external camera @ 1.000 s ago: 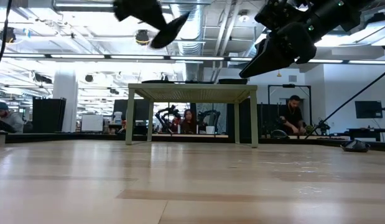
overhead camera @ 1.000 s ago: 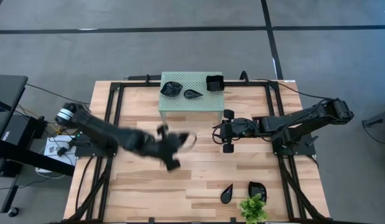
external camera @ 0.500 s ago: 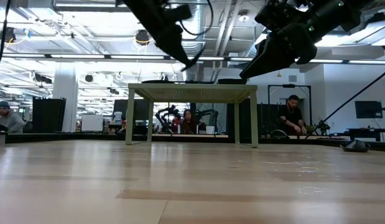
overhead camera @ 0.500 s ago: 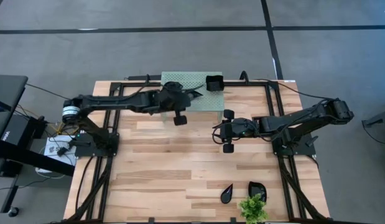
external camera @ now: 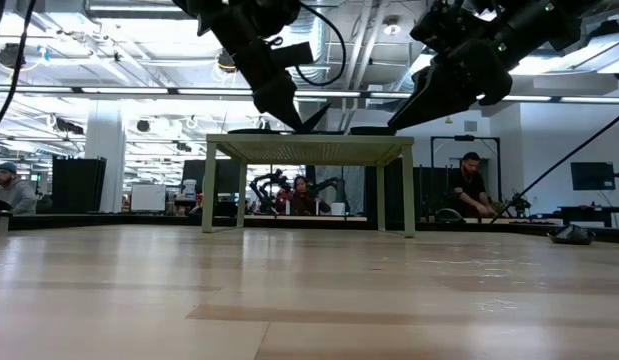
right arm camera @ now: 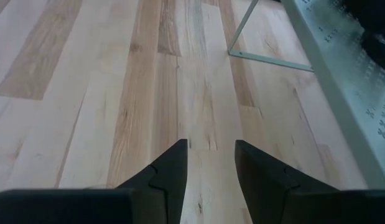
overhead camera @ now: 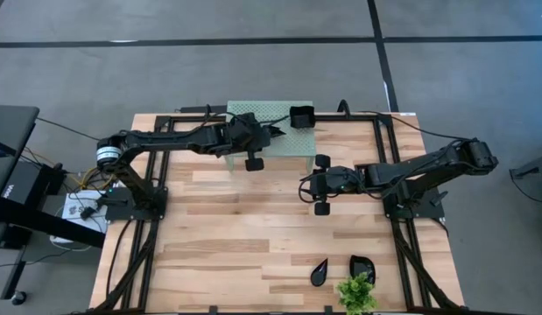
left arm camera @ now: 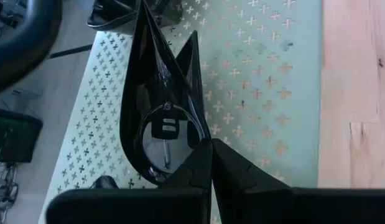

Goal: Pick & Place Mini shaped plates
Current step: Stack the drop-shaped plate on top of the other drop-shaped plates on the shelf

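Wooden table [overhead camera: 253, 236]: left gripper [left arm camera: 208, 146] clamped on a teardrop plate [left arm camera: 152, 106] over the green stand [overhead camera: 297, 149] at upper centre; right gripper [right arm camera: 211, 163] empty, open mid-frame. Two plates [overhead camera: 341, 269] wait lower right.

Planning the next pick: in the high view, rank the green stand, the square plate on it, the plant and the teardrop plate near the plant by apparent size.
1. Green stand
2. Plant
3. Square plate
4. Teardrop plate

Plant and square plate look close; that order is unsure.

You see the left gripper [left arm camera: 211, 149] pinching a teardrop plate [left arm camera: 156, 106] above the perforated green stand [left arm camera: 260, 81].
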{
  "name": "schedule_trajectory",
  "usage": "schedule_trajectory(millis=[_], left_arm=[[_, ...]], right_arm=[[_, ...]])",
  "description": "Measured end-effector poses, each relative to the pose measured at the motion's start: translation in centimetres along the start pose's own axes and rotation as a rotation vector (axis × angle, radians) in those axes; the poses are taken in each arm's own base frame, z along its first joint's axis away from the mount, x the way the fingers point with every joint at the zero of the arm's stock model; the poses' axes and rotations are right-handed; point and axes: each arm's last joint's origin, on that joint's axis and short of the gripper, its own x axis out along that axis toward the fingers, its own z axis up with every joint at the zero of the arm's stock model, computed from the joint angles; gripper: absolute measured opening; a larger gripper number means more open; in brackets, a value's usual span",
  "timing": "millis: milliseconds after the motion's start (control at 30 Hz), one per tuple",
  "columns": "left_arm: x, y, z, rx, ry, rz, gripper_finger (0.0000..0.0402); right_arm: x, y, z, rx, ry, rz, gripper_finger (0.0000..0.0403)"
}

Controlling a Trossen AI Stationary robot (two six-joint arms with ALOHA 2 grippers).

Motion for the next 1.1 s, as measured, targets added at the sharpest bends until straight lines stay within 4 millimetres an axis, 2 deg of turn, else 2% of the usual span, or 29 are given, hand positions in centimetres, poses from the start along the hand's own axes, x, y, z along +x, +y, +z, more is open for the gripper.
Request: schedule_trajectory(millis=[567,900,1000,1100], left_arm=[[0.3,0.5,0.2,0.135,-0.03,0.025,0.0012],[0.4,1.0,0.2,0.106,-0.04,0.043,0.0064],[0.1,0.3,0.8,0.104,-0.078,0.047,0.008],[-0.6,-1.4,2.0,0.111,-0.141,0.025,0.0085]], right_arm=[[0.0,0.0,0.0,-0.01,0.002,0.0,0.0128],[0.0,0.0,0.0,-0.01,0.002,0.0,0.0128],[0.0,0.0,0.0,-0.01,0.002,0.0,0.0128],[0.0,0.0,0.0,-0.01,0.003,0.0,0.0128]])
